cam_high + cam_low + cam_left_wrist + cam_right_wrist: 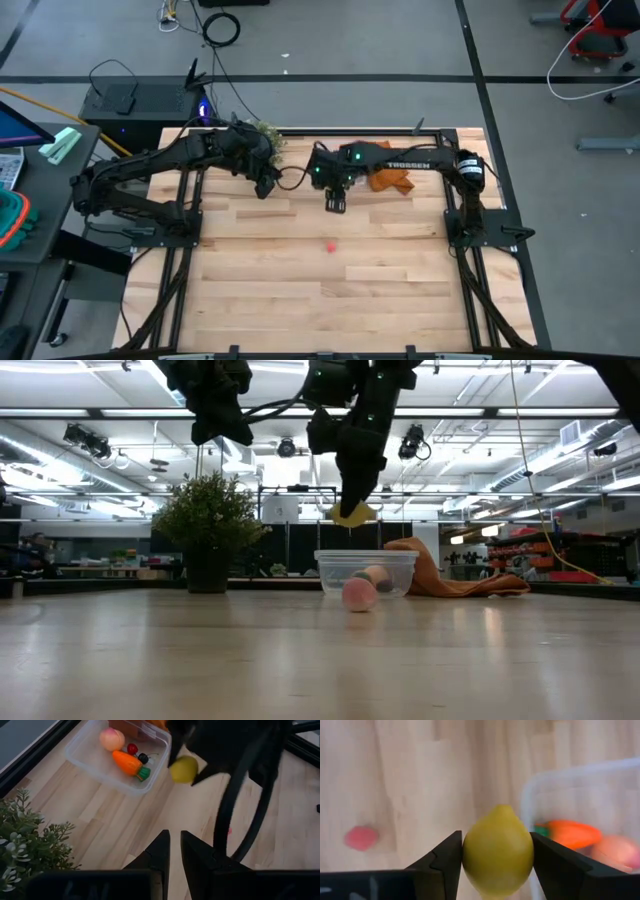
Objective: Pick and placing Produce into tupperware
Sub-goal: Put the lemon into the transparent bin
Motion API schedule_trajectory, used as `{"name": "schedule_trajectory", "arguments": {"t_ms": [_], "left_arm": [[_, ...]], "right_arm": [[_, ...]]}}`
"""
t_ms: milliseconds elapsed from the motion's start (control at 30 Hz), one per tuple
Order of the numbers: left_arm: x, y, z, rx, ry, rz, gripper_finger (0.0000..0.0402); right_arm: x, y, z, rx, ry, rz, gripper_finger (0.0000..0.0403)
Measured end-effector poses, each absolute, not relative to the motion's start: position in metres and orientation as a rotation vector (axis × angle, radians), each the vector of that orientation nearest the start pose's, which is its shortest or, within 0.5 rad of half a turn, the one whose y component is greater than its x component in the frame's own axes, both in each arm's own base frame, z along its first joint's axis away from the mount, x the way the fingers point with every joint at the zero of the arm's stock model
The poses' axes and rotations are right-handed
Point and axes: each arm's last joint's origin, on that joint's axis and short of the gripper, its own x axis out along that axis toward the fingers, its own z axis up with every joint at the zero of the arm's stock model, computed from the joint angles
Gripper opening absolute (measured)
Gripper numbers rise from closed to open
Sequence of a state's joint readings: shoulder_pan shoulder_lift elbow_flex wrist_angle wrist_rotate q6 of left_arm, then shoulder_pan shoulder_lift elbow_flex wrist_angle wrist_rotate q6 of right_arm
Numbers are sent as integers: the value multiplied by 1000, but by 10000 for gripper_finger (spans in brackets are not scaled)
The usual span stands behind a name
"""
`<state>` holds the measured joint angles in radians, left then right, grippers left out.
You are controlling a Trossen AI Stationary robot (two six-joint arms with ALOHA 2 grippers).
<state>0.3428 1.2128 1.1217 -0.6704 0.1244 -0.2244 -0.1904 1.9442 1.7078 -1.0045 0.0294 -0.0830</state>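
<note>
Lemon (498, 851) held in the air, clamped between the two jaws of the right gripper (496, 855), which press on its opposite sides. In the low view the lemon (352, 514) hangs above the tupperware (366, 572), near its left wall as that view shows it; the right wrist view shows the fruit beside the box rim (580, 772) and over bare wood, so it does not appear to be over the opening yet.

Inside the tupperware (95, 762) lie a carrot (129, 763), a peach-pink fruit (112, 739) and small dark and red berries (138, 753). One pink-red fruit (330, 246) lies loose on the bench (300, 290), well apart from the box toward the front (the low view shows it in line with the box, which is only a matter of perspective). An orange cloth (392, 181) lies just to the right of the tupperware, and a bushy plant (208, 515) stands to one side.

The left gripper (173, 851) waits above the bench near the plant, its jaws nearly together and holding nothing.

Risk, as judged: released from here, the lemon would likely strike the rim or fall outside and roll across the bench. A drop from this height could also bounce off the carrot and out, or nudge the light box.
</note>
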Motion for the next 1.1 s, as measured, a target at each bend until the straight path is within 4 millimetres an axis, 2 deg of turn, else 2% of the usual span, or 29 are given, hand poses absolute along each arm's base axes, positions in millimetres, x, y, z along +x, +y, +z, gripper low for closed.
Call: {"name": "schedule_trajectory", "arguments": {"t_ms": [433,667,767,967,1100], "left_arm": [[234,79,322,-390,718,290,52],[234,79,322,-389,717,290,53],[234,80,322,-389,716,290,52],[234,80,322,-387,710,290,53],[234,80,322,-388,711,290,53]], "right_arm": [[375,-151,266,181,1191,-341,179],[368,-186,261,424,1096,-549,179],[367,-195,250,566,1085,-606,179],[378,-199,227,666,1116,-593,179],[383,-199,218,744,1112,-626,177]]}}
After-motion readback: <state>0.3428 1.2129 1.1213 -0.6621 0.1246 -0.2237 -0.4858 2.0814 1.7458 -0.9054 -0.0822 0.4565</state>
